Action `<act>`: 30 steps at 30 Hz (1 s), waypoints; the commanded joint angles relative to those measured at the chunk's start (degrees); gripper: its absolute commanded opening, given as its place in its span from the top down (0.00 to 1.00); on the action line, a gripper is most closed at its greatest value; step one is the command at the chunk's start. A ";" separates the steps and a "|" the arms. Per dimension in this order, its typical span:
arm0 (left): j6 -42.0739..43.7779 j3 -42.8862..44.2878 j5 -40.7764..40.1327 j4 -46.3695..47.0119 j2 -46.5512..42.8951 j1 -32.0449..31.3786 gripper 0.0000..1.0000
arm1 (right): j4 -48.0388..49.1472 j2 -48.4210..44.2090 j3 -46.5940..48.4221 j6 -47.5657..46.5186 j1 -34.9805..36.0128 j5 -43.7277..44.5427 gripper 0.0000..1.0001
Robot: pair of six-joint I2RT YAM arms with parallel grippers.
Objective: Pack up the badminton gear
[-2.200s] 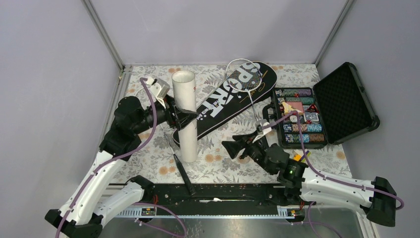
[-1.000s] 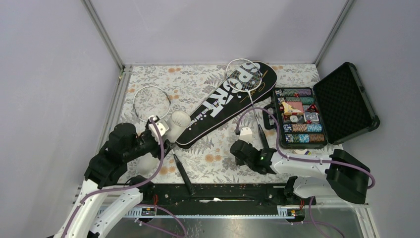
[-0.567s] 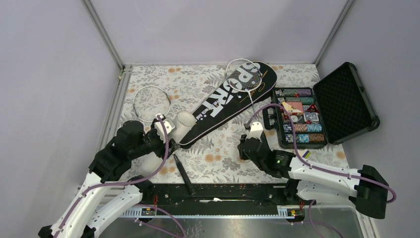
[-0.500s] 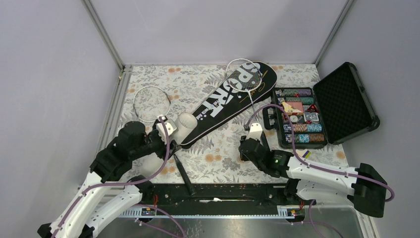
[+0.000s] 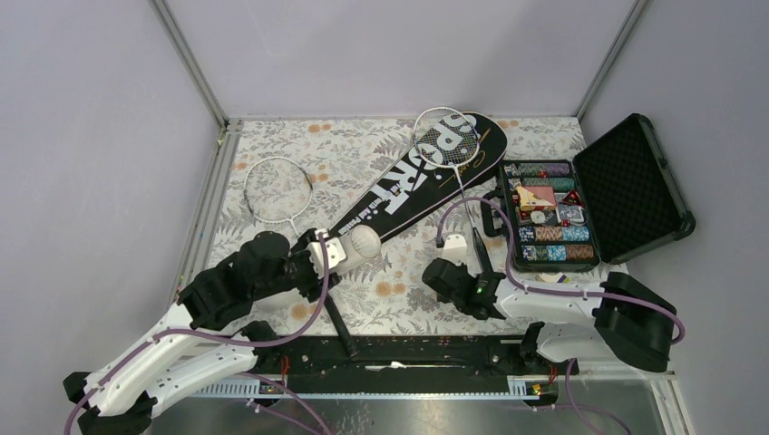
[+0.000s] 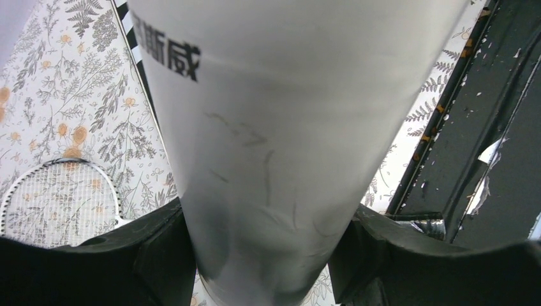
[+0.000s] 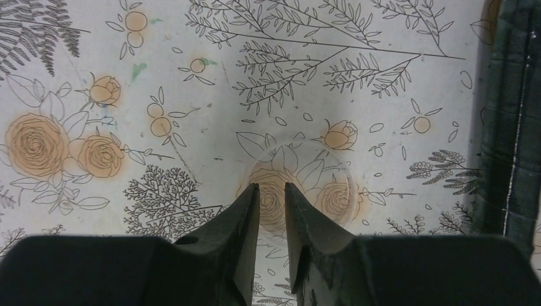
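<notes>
My left gripper [image 5: 310, 265] is shut on the white cardboard tube [image 5: 361, 243], whose end points towards the black "SPORT" bag [image 5: 413, 186]. In the left wrist view the tube [image 6: 274, 127] fills the space between both fingers [image 6: 159, 255]. One racket's head [image 5: 277, 188] lies at the left and its black handle [image 5: 335, 317] runs to the near edge. The other racket's head [image 5: 444, 138] rests on the bag. My right gripper [image 5: 435, 274] hangs low over the cloth; its jaws [image 7: 272, 188] stand a narrow gap apart over a clear round lid [image 7: 319, 191], with nothing between them.
An open black case of poker chips [image 5: 589, 204] stands at the right. The second racket's dark handle [image 7: 510, 127] lies just right of my right gripper. The black base rail [image 6: 491, 127] runs along the near edge, and grey walls close in the table.
The left arm has swung the tube down and to the right, towards the bag. The right gripper's jaws have nearly closed and it has shifted a little right.
</notes>
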 commanded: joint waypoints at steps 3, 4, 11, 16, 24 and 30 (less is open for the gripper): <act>2.04 -0.56 -3.22 5.12 -2.42 -1.13 0.66 | 5.30 3.41 0.32 2.04 -0.35 -0.13 0.73; 2.08 -0.69 -3.13 5.25 -2.59 -1.19 0.66 | 6.09 3.87 0.11 2.15 -0.32 -0.58 0.73; 2.13 -1.07 -2.38 5.82 -3.21 -1.29 0.67 | 3.01 3.10 2.21 1.28 -0.33 -0.01 0.73; 2.65 -1.46 -0.92 6.17 -3.99 -1.31 0.66 | 0.82 -0.75 2.96 1.14 -0.34 0.23 0.70; 2.00 -1.59 -0.37 6.17 -4.29 -1.31 0.67 | 3.85 2.93 2.53 2.20 -0.37 -3.02 0.70; 0.21 -2.67 1.37 6.89 -4.52 -1.34 0.67 | 4.82 6.99 3.23 2.60 -0.34 -3.08 0.72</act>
